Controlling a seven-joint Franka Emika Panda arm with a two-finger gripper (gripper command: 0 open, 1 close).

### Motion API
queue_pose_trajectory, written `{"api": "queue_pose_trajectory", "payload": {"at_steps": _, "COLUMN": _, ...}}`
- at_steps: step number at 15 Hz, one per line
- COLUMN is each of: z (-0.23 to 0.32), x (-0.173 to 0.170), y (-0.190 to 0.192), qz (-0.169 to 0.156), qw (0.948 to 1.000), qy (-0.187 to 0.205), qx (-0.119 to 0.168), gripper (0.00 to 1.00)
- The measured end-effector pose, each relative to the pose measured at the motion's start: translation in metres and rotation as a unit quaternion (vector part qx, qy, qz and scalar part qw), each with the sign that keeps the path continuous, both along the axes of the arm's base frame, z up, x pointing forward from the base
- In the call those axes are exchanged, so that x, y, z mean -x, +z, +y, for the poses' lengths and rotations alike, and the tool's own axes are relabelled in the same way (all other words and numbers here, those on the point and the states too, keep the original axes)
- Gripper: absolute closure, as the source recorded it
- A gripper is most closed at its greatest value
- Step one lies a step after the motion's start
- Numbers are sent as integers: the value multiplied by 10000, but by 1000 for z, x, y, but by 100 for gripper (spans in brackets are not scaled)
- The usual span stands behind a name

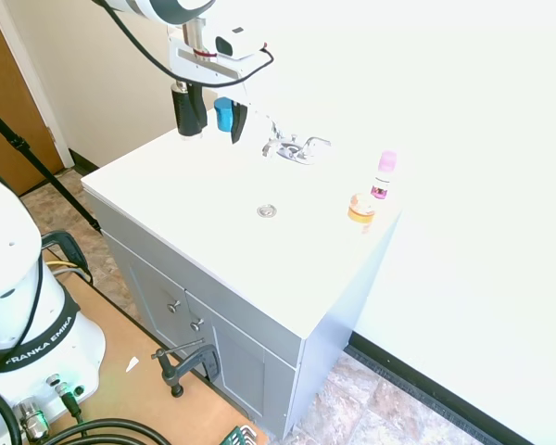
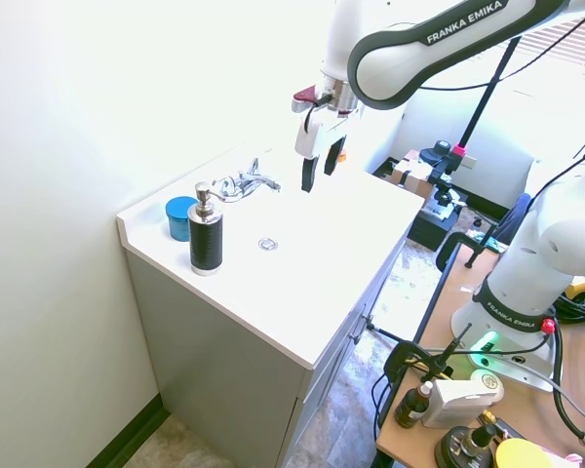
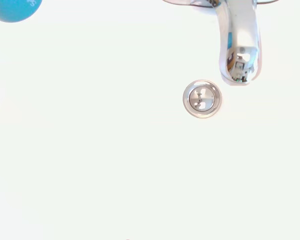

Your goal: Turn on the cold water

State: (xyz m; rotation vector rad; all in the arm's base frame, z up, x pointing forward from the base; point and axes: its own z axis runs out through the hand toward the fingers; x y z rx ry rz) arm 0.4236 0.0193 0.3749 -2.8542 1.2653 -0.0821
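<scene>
Nothing is done yet: the pincer (image 2: 319, 164) hangs wide and empty above the basin, apart from the faucet (image 2: 246, 183) at one o'clock; no water runs, handle untouched.

Sink top (image 2: 302, 292) is looking bright white; faucet (image 2: 246, 182) is shining chrome, same as the drain (image 3: 202, 98); cup (image 2: 180, 216) is showing blue; soap pump (image 2: 206, 240) is wearing black with a silver head; cabinet (image 1: 222, 334) is looking grey.
</scene>
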Motion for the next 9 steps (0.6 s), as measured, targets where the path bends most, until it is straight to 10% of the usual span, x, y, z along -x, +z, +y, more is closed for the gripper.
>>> {"api": "queue_pose_trajectory", "payload": {"at_steps": 9, "z": -30, "x": -65, "y": -7, "qz": -738, "qw": 9882, "qy": -1037, "qx": 852, "gripper": 0}}
